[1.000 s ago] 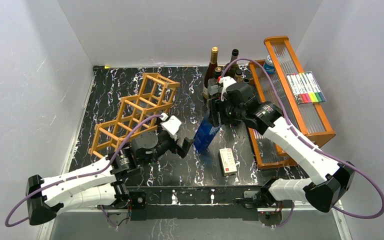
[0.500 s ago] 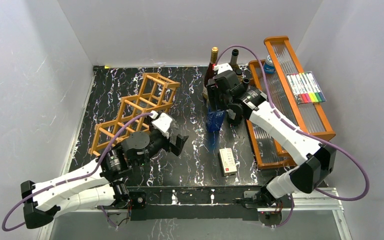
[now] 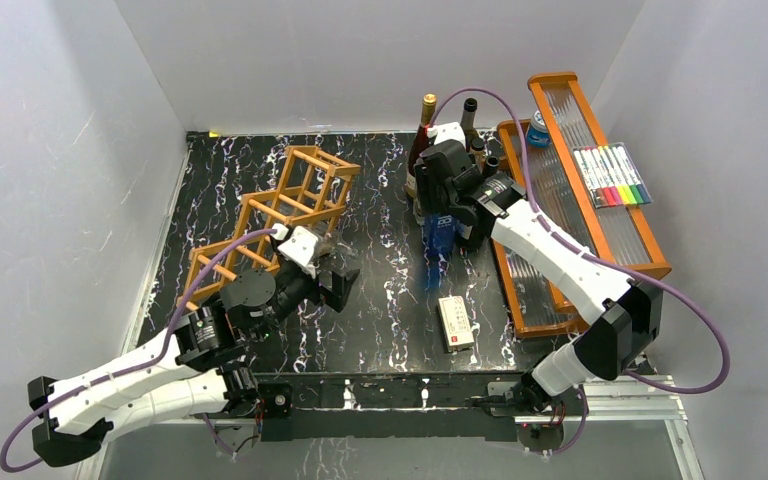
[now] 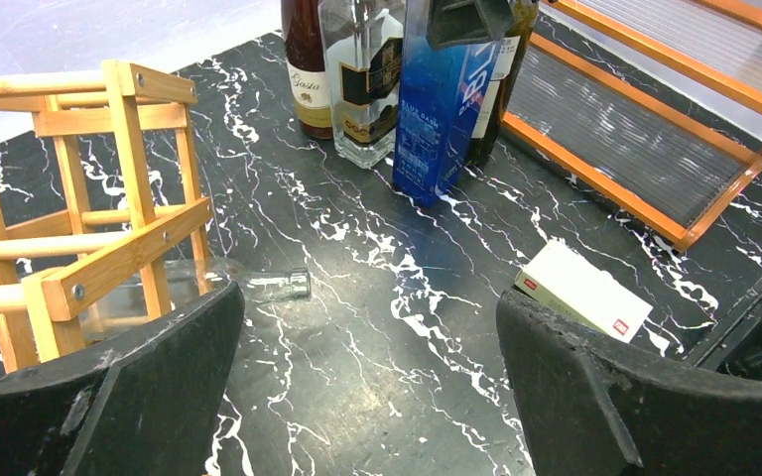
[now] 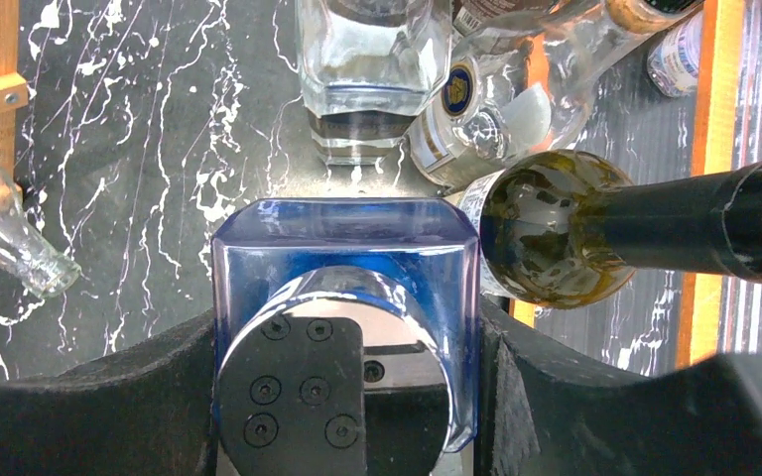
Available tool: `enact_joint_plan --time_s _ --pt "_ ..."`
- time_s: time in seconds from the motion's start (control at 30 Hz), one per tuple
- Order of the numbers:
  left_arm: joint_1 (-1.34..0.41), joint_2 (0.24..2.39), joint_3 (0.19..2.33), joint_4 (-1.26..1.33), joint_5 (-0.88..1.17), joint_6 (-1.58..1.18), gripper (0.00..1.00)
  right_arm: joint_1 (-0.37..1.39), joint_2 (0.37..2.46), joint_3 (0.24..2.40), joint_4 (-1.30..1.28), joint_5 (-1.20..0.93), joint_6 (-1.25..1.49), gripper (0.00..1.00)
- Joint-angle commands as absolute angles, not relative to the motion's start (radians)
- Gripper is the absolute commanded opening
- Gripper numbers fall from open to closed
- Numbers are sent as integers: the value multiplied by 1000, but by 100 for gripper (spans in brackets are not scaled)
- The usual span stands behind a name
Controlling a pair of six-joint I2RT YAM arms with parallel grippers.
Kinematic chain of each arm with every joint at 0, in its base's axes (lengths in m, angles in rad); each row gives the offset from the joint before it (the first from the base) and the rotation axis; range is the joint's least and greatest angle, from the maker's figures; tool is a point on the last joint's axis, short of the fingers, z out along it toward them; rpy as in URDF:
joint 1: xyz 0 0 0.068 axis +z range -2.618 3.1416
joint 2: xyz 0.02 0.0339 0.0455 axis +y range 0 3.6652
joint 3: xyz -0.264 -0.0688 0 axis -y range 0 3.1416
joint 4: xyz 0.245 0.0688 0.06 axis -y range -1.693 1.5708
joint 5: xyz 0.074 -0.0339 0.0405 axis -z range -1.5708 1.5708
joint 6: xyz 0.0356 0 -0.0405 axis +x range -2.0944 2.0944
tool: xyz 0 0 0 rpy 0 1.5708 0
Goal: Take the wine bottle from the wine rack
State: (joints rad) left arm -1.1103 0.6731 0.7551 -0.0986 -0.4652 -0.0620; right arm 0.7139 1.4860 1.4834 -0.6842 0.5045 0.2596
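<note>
1 blue wine bottle [image 5: 345, 243] stands clamped in right hand [image 5: 347, 392].

Left gripper [image 4: 372, 387] is hovering high, jaws spread wide; right gripper [image 5: 345, 372], arm outstretched, is clamping a blue bottle [image 5: 347, 238] from above.

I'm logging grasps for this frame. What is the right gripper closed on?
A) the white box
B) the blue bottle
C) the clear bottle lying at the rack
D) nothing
B: in the right wrist view the right gripper has its fingers against both sides of the blue bottle, and the top view shows it gripping that bottle from above.
</note>
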Motion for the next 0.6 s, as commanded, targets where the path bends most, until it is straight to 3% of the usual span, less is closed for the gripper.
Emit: enact_joint_plan --time_s 0.0,0.3,0.5,0.57 --pt "-1114 651 806 -133 -491 -90 98 711 1475 1571 -505 604 282 14" --pt "-1113 631 807 -160 -494 -125 98 696 1492 1564 -468 627 309 16" --pt "-1114 630 811 -163 -494 -130 98 683 1492 1547 -460 617 329 24" --pt "-1113 634 811 -164 -493 -130 98 682 1491 1541 -461 612 333 32"
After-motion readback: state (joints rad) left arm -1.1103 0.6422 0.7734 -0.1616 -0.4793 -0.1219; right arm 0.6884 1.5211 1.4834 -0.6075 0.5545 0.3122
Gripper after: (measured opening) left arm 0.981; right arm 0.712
